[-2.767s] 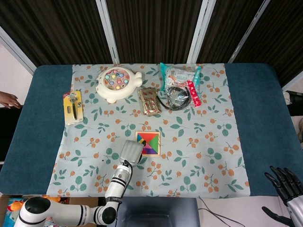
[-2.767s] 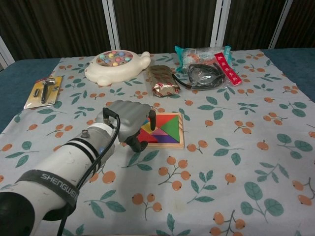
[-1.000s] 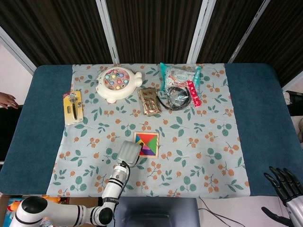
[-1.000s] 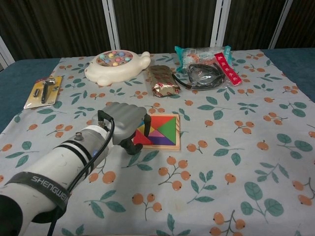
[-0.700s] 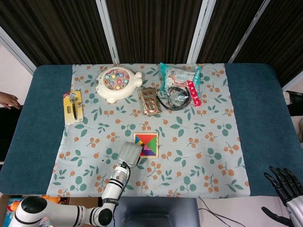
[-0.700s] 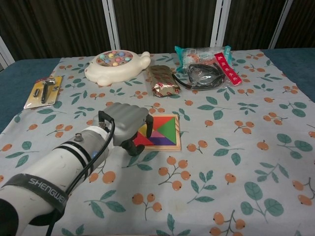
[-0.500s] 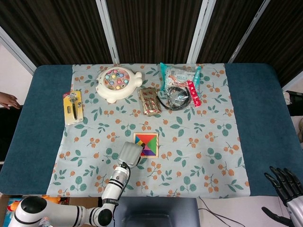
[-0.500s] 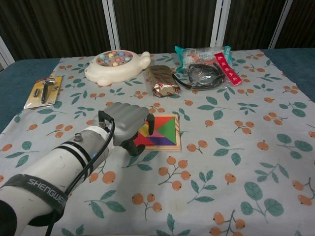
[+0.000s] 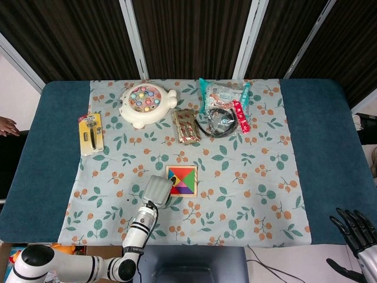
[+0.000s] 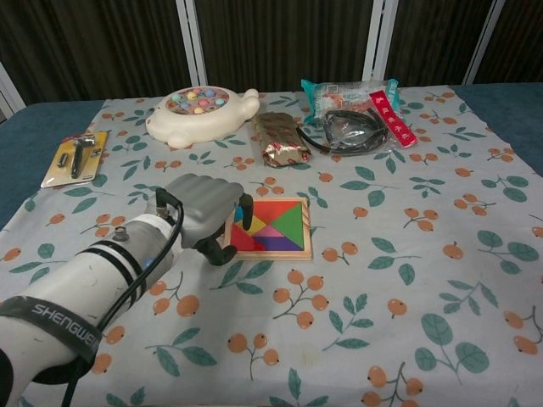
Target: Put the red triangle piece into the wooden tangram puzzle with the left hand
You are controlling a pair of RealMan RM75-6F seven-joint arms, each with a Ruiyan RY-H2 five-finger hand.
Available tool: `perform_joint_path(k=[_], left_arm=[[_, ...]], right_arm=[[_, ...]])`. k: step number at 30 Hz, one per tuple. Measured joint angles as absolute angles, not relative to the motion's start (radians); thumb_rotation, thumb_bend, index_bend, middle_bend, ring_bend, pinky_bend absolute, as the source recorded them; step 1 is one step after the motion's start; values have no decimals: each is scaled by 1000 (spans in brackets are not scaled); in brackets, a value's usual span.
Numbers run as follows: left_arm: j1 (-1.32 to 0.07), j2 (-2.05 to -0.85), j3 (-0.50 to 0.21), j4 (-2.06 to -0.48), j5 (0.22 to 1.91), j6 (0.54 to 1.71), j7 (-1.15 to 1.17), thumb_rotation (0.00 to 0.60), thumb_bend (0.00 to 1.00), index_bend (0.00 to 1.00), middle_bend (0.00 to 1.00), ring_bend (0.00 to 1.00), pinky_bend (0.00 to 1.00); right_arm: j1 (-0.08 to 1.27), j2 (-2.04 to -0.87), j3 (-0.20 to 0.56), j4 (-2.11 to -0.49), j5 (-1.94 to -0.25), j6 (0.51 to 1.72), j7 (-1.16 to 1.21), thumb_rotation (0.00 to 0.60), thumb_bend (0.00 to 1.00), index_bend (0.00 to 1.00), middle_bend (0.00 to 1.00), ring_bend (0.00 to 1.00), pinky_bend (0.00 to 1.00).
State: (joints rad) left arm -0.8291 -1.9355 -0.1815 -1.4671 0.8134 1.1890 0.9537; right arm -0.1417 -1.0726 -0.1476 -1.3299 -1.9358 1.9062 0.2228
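Observation:
The wooden tangram puzzle (image 9: 182, 180) (image 10: 272, 227) lies flat at the middle of the floral cloth, its frame filled with coloured pieces. A red triangle piece (image 10: 246, 241) sits in its near-left corner, level with the others. My left hand (image 9: 157, 190) (image 10: 206, 217) rests just left of the puzzle with its fingers curled in and nothing visible in them; its fingers (image 10: 222, 253) reach over the frame's left edge. My right hand (image 9: 354, 230) shows only at the head view's bottom right corner, off the table, its dark fingers spread and holding nothing.
At the back stand a white fishing toy (image 9: 145, 104) (image 10: 200, 112), a gold snack packet (image 9: 186, 126), and plastic bags with a black cable (image 9: 222, 121). A yellow tool card (image 9: 91, 134) lies at the left. A person's hand (image 9: 7, 125) shows at the far left edge.
My left hand has drawn back to the left, off the puzzle's near-left corner, uncovering the red triangle in the frame. The puzzle has slid slightly left since 2.8 s ago.

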Motion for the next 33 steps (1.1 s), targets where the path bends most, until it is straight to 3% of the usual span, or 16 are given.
perform_joint_path(k=[24, 33], left_arm=[[-821, -1925, -172, -1470, 820, 1176, 933, 600, 373, 470, 1000, 1000, 1000], [-818, -1920, -168, -1486, 867, 1178, 901, 600, 372, 389, 1000, 1000, 1000]], right_arm=[[-143, -1074, -148, -1330, -1936, 1909, 220, 600, 150, 0, 0, 0, 0], [-143, -1075, -148, -1330, -1937, 1907, 217, 600, 150, 0, 0, 0, 0]])
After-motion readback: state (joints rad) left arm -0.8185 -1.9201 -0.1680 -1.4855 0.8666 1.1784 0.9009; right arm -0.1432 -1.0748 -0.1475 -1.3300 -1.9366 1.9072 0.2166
